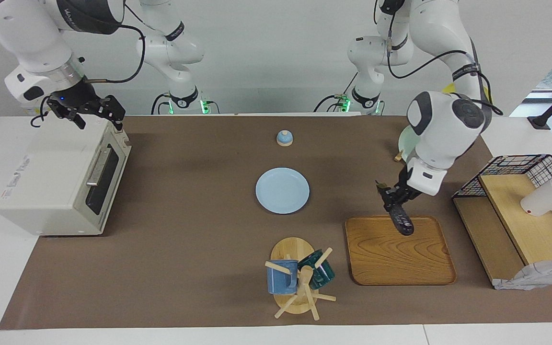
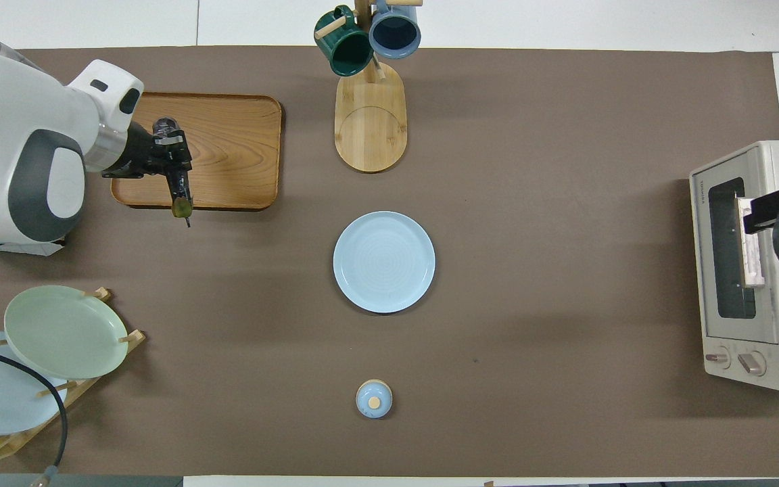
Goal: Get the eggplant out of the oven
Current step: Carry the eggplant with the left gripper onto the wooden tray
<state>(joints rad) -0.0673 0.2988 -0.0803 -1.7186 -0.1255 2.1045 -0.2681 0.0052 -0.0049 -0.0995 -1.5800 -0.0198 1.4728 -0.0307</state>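
Fingers of the left gripper [image 1: 393, 199] were clamped on the eggplant [image 1: 401, 220] near its stem end, so the dark body hung tilted below them over the wooden tray's [image 1: 391, 261] edge nearest the robots. That hold probably suited lowering it lengthwise onto the tray, though nothing showed it touching the wood. The eggplant was thus out of the oven [image 1: 51, 182], well apart from it at the left arm's end of the bench [image 1: 185, 249].

Over the oven's top corner nearest the robots, the right gripper [image 1: 95, 111] waited with its fingers spread apart, holding nothing. The oven's door looked shut, which would fit the removal being done.

Around the tray lay little to obstruct a set-down: the tray itself looked bare. A wire-mesh shelf [image 1: 520, 211] stood beside it toward the bench end, and a mug tree [image 1: 297, 278] stood on its other flank. A light blue plate [image 1: 282, 190] sat mid-bench, with a small lidded pot [image 1: 284, 138] nearer the robots, and a plate rack [image 2: 51, 338] stood under the left arm.
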